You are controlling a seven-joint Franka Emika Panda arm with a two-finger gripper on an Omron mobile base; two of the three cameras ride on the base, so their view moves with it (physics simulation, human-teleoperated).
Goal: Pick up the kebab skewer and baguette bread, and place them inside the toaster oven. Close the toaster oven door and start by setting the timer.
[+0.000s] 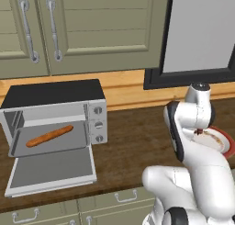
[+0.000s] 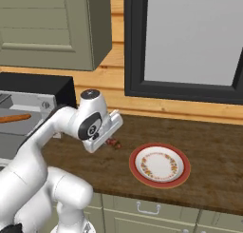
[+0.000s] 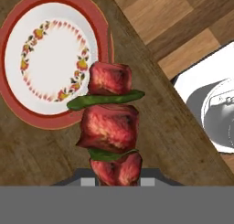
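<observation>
My gripper is shut on the kebab skewer, whose red meat chunks and green slices stick out ahead of the fingers. It hangs above the counter just left of the plate, with the gripper and kebab skewer seen below the white wrist. The baguette bread lies on the grey tray inside the toaster oven. The toaster oven door hangs open and flat in front of it.
The red-rimmed flowered plate has nothing on it. Three knobs run down the oven's right panel. Upper cabinets hang above the oven, and a dark-framed window is behind the plate. The counter's front edge is close under the skewer.
</observation>
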